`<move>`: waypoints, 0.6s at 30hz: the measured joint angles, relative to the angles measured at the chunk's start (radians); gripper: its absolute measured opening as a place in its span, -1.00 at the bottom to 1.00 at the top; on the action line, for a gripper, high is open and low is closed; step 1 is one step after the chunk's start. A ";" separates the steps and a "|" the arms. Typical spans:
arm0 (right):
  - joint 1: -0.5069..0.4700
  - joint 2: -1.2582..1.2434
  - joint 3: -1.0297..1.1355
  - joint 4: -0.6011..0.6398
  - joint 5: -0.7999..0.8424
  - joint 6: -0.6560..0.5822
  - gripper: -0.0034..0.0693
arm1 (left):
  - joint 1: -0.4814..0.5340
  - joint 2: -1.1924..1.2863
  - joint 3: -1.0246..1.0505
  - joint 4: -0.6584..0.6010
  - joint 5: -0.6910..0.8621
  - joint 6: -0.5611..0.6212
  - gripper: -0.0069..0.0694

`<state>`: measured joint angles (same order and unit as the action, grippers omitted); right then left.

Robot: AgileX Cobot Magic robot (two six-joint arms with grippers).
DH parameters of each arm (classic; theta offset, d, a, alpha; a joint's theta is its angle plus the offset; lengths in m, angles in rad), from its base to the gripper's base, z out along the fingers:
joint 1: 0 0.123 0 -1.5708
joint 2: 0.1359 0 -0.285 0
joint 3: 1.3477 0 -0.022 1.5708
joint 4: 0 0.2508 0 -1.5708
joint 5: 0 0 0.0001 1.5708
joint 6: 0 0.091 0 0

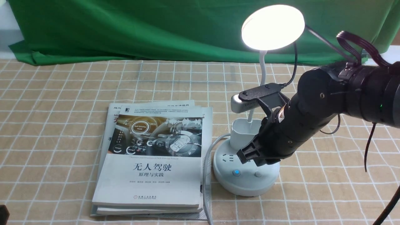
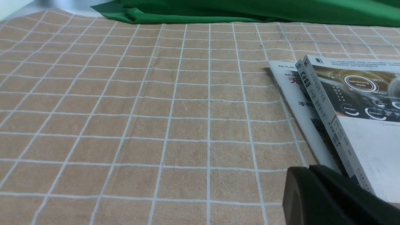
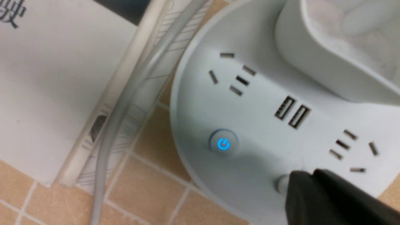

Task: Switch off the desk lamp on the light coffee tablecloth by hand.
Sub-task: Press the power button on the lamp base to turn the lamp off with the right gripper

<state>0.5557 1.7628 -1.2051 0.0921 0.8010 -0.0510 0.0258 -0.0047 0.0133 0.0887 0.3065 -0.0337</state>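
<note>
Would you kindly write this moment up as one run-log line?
stage: at the buttons | desk lamp: lit | blue power button: glowing | right gripper: fingers shut, tip beside plain button

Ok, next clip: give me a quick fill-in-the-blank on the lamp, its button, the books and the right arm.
1. The desk lamp is switched ___.
2. The power button on its base glows ___.
3. In the front view, the stacked books lie to the lamp's ___.
4. The right end effector, jaws ___, is over that base.
Missing words: on; blue; left; shut.
</note>
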 joint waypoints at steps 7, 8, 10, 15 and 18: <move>0.004 0.026 0.000 0.000 0.000 0.000 -0.80 | 0.000 0.000 0.000 0.000 0.000 0.000 -0.81; 0.004 0.040 0.001 0.000 0.000 0.000 -0.80 | 0.000 0.000 0.000 0.000 0.000 0.000 -0.81; 0.004 0.068 0.001 -0.001 0.002 0.000 -0.80 | 0.000 0.000 0.000 0.000 0.000 0.000 -0.81; 0.004 0.100 -0.011 -0.008 0.017 0.000 -0.80 | 0.000 0.000 0.000 0.000 0.000 0.000 -0.81; 0.004 0.103 -0.017 -0.008 0.021 0.000 -0.80 | 0.000 0.000 0.000 0.000 0.000 -0.001 -0.81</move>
<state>0.5597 1.8661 -1.2222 0.0837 0.8223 -0.0510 0.0258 -0.0047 0.0133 0.0887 0.3065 -0.0347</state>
